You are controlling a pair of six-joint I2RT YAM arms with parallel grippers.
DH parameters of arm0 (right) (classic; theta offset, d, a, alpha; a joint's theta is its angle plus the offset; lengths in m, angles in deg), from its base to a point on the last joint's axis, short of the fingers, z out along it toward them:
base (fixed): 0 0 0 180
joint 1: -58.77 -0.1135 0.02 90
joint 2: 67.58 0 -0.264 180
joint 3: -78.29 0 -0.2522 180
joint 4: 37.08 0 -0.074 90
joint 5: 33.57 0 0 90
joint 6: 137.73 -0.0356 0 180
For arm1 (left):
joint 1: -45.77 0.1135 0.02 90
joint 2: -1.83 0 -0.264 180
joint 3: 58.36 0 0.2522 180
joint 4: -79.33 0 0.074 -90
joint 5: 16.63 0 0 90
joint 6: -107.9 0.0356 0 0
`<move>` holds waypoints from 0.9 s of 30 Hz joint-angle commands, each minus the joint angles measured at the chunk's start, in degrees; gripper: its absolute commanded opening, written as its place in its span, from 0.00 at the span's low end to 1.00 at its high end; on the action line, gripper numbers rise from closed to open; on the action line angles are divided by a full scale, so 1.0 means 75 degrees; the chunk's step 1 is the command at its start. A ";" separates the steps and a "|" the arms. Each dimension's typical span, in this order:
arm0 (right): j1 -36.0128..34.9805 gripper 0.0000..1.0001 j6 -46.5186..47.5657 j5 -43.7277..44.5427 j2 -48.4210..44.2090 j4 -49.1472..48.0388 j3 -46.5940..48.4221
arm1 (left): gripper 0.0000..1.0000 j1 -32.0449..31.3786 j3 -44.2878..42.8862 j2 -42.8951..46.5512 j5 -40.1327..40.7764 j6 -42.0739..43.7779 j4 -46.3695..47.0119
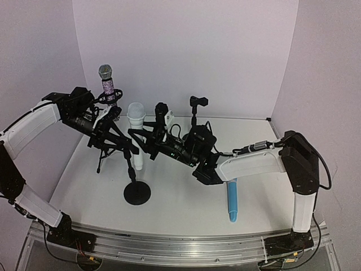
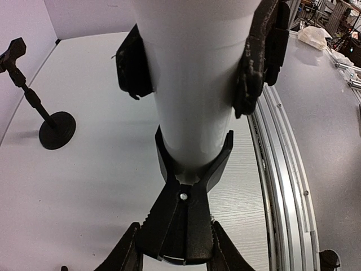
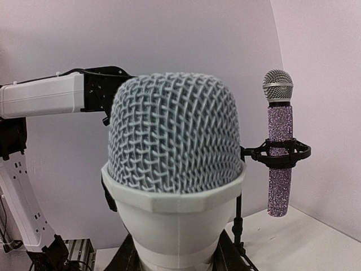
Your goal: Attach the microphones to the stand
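White microphone (image 1: 136, 117), mesh head up, stands upright at mid-table, its smooth body seated in the black clip (image 2: 183, 217) of a round-based stand (image 1: 137, 193). Right gripper clamps the body just above the clip. The left gripper appears closed on the clip below. Purple-glitter microphone (image 1: 107, 84) sits upright in a ring mount at left. The light blue microphone (image 1: 232, 200) lies flat at right, apart from the stands. Bare white table (image 1: 186, 212) runs forward to the metal rail (image 1: 180, 244). Plain pale walls (image 1: 186, 51) enclose three sides.
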 commanded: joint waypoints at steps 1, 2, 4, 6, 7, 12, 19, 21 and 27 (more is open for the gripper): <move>-0.0033 0.00 -0.0151 0.0010 0.0544 -0.0636 0.0403 | 0.00 -0.0114 0.0037 0.0124 -0.0038 -0.0077 0.0251; -0.0038 0.00 -0.0178 -0.0021 0.0615 -0.0652 0.0453 | 0.00 -0.0113 0.0007 0.0113 -0.0032 -0.0114 0.0271; -0.0063 0.00 -0.0208 0.0010 0.0677 -0.0674 0.0435 | 0.00 -0.0113 -0.0053 0.0081 0.0003 -0.0171 0.0311; -0.0092 0.00 -0.0200 0.0076 0.0681 -0.0688 0.0296 | 0.00 -0.0133 -0.0073 0.0074 0.0041 -0.0204 0.0313; -0.0098 0.00 -0.0199 0.0106 0.0673 -0.0687 0.0235 | 0.00 -0.0162 -0.0056 0.0084 0.0058 -0.0212 0.0316; -0.0092 0.00 -0.0165 0.0119 0.0506 -0.0658 -0.0059 | 0.00 -0.0319 0.0111 0.0271 -0.0029 -0.0230 0.0424; -0.0095 0.43 0.0171 0.0137 -0.0032 -0.0433 -0.0597 | 0.03 -0.0321 0.0346 0.0514 0.0028 0.0057 0.0479; -0.0097 0.58 0.0217 0.0161 -0.0115 -0.0358 -0.0642 | 0.00 -0.0322 0.0336 0.0488 0.0016 0.0024 0.0507; -0.0096 0.31 0.0500 0.0607 -0.0422 -0.0168 -0.0722 | 0.00 -0.0318 0.0357 0.0468 0.0000 0.0067 0.0473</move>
